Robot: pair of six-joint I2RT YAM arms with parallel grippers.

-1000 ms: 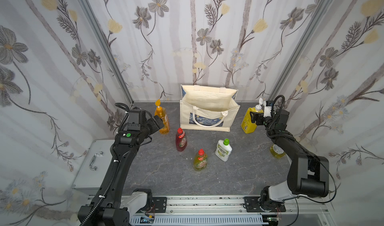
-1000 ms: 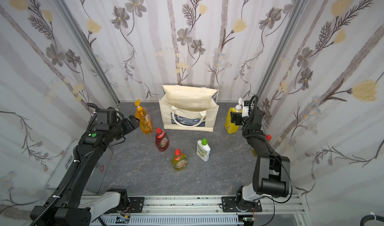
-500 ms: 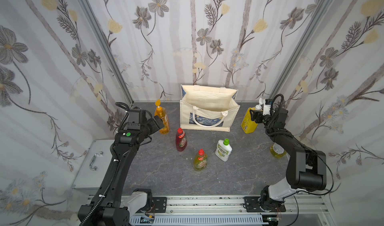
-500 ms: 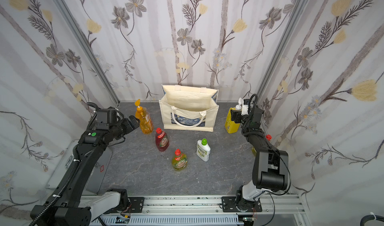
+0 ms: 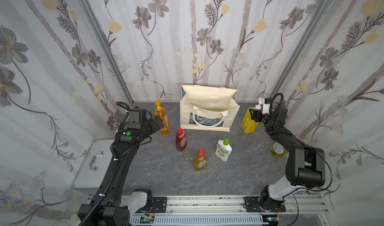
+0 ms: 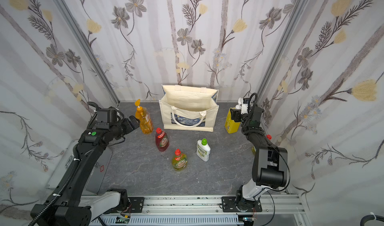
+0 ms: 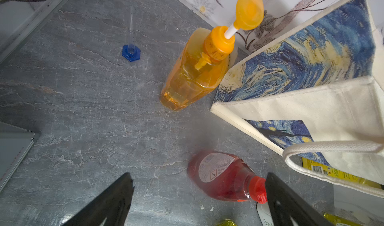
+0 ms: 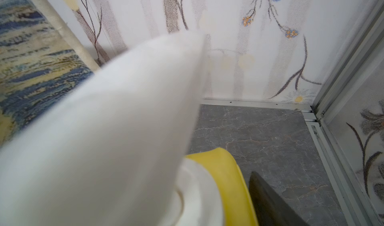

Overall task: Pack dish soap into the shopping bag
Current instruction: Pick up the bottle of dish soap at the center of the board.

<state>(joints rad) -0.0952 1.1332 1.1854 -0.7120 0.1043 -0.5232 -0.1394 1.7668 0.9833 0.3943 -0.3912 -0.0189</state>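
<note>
Dish soap first: the yellow pump bottle (image 5: 248,122) stands upright at the far right, just right of the shopping bag (image 5: 186,119). The right gripper (image 5: 254,114) is up at its top, by the white pump head (image 8: 104,131). The right wrist view is mostly that pump head, blurry and super close, plus the bottle's yellow shoulder and one dark finger (image 8: 270,204) just beside it. Squeezing or not? Honestly can't tell, the other finger is hidden.

The left gripper (image 5: 159,122) hangs with its jaws wide apart, holding nothing, right next to the orange pump bottle (image 5: 163,115) on the bag's left. Its wrist view shows both fingers (image 7: 112,200) spread above the table, with the red bottle (image 7: 222,177) just ahead. It also shows a clear tube on a blue hex base (image 7: 131,52) that I can't find in the top views.

Further out on the grey table (image 5: 166,173), a yellow-green bottle (image 5: 200,160) and the white green-capped bottle (image 5: 224,150) stand upright, nearer than the bag. A second yellow-green one (image 5: 277,150) sits behind the right arm, and in a top view mostly its red cap (image 6: 269,136) pokes out. All six are outside the bag, which stands open at the far middle. A grey metal box with a handle (image 5: 93,158) sits off the table's left edge.
</note>
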